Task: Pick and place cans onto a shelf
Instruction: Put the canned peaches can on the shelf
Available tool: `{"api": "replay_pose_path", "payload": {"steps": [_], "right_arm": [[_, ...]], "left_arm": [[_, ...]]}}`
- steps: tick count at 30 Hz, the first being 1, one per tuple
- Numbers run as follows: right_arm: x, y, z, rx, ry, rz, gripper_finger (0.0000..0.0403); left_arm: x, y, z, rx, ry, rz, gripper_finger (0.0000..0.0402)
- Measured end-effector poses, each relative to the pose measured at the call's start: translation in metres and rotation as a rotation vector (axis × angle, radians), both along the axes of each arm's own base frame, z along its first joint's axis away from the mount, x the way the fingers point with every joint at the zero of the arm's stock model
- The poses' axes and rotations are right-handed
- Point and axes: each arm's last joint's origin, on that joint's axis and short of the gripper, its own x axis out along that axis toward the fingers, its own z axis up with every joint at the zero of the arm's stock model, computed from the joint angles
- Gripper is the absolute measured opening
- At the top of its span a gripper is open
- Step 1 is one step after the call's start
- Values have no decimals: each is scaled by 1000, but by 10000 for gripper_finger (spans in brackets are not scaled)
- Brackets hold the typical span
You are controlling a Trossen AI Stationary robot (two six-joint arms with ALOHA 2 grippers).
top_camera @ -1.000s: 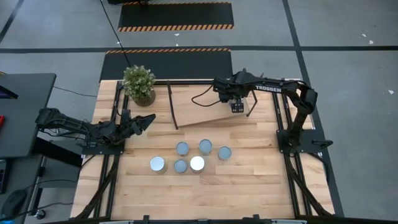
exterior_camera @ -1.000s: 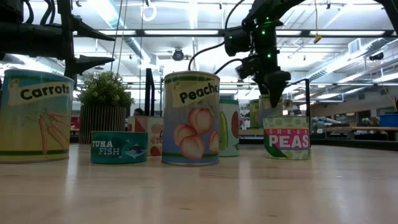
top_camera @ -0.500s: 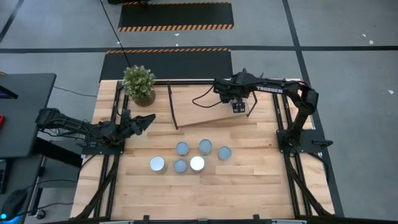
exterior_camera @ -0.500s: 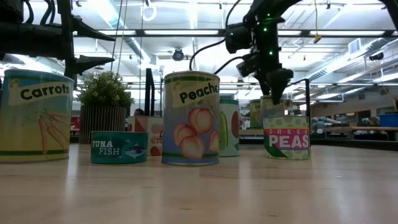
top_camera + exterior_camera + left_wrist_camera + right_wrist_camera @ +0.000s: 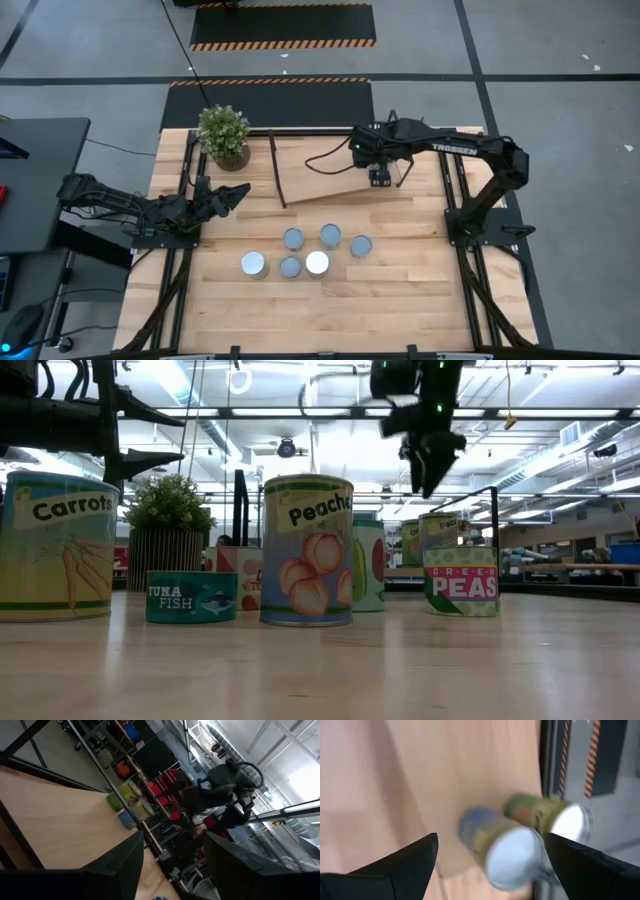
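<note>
Wooden tabletop (image 5: 400, 300), arms at either side. Right gripper (image 5: 380, 179) hovers over the shelf (image 5: 330, 170), fingers spread, nothing held; two cans (image 5: 512, 850) stand on the board just below it. Six more cans (image 5: 317, 262) sit clustered on the table, well in front of it. Left gripper (image 5: 228, 194) idles near the potted plant (image 5: 223, 134), fingers parted, empty.

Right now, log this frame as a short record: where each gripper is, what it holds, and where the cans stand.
right gripper: open, empty, raised over the shelf
cans on shelf: two, standing below the right gripper
left gripper: open, empty, waiting at the table's left side near the potted plant
cans on table: six, clustered in front of the shelf
</note>
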Motion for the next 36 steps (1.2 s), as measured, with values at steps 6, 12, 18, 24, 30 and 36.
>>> {"api": "replay_pose_path", "payload": {"steps": [6,12,18,24,30,36], "right_arm": [[15,27,-1,182,-128,56,374],[31,64,-5,268,-194,141,374],[37,99,-3,297,-223,248,374],[38,125,-2,335,-245,272,374],[41,148,1,373,-299,323,374],[45,174,7,431,-407,305,380]], "left_arm": [[0,0,0,0,0,0,211],[2,-3,15,65,-20,-75,209],[10,-7,50,154,69,-165,194],[17,-13,67,100,229,-340,188],[22,-19,75,34,390,-416,187],[30,-26,78,-93,397,-463,187]]}}
